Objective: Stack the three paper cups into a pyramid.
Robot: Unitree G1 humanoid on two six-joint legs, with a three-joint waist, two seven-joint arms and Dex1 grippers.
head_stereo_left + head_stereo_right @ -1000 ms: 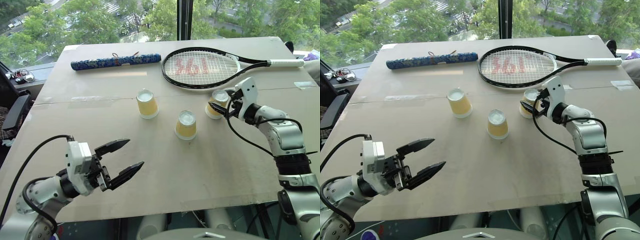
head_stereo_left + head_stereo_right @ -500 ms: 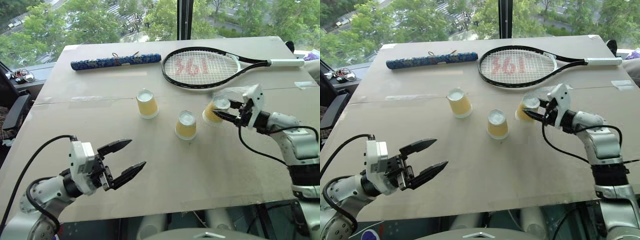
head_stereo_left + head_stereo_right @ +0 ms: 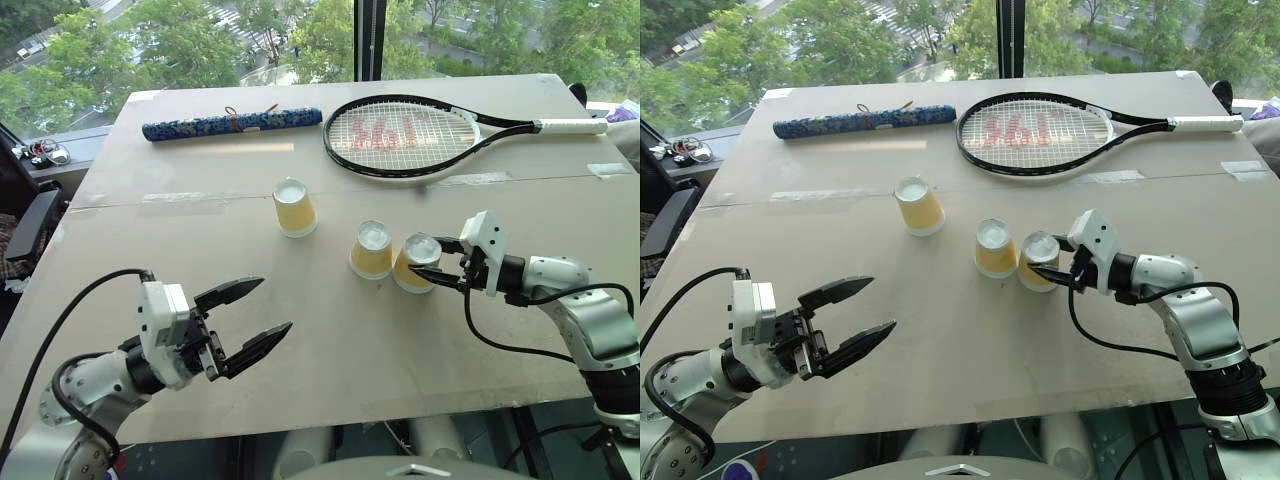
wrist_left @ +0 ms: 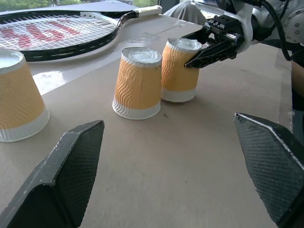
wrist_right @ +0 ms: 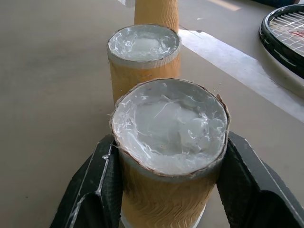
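Note:
Three paper cups stand upside down on the tan table (image 3: 330,340). The left cup (image 3: 294,207) stands alone. The middle cup (image 3: 372,249) has the right cup (image 3: 412,264) pressed against its side, leaning slightly towards it. My right gripper (image 3: 430,260) is shut on that right cup, one finger (image 5: 247,175) on each side just under its white base. In the left wrist view the held cup (image 4: 178,71) seems to rest on the table. My left gripper (image 3: 275,305) hovers open near the front left edge, well short of the cups.
A tennis racket (image 3: 400,135) lies at the back right, its handle pointing right. A blue patterned roll (image 3: 230,123) lies at the back left. A strip of clear tape (image 3: 180,197) crosses the table behind the cups.
My right gripper closed on the cup beside the racket and carried it nearer and leftwards, up against the middle cup. The left arm kept still.

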